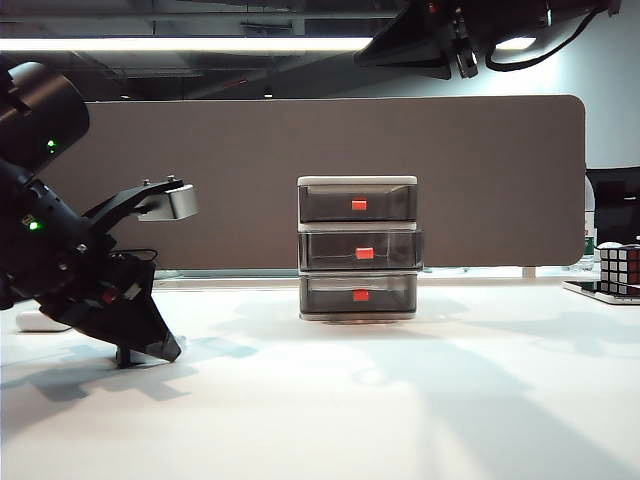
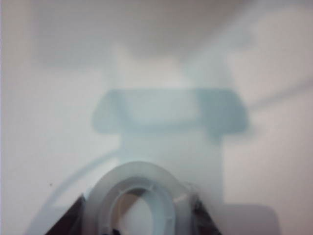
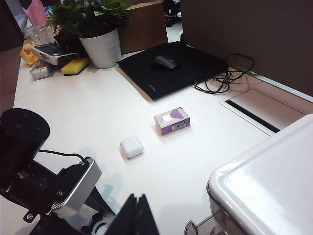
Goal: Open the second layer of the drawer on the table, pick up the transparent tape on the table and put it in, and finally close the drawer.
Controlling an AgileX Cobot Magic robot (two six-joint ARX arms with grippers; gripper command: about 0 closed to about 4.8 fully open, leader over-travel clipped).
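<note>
We see the drawer (image 1: 357, 248) standing upright at the back centre of the table (image 1: 400, 400), against the dark partition (image 1: 480, 180). The top and bottom tiers look pushed in; the second layer (image 1: 360, 250) is pulled out and shows its red-orange tab (image 1: 364, 253) facing the exterior camera. Through the smoky fronts we cannot make out any contents.

The left gripper (image 2: 142, 223) is down at the table surface at the left of the exterior view. In the left wrist view the transparent tape (image 2: 137, 196) sits between the dark fingers (image 2: 71, 220), lying flat with its ring hole facing up; the jaws stand narrow beside the roll, but we cannot tell whether they clamp it.

The right gripper (image 3: 138, 215) hovers above the drawer's white top (image 3: 274, 181), its fingers pressed together. Beyond it lie a white oval case (image 3: 131, 146) and a purple-and-white box (image 3: 171, 120), apart from each other and well clear of the drawer front.
</note>
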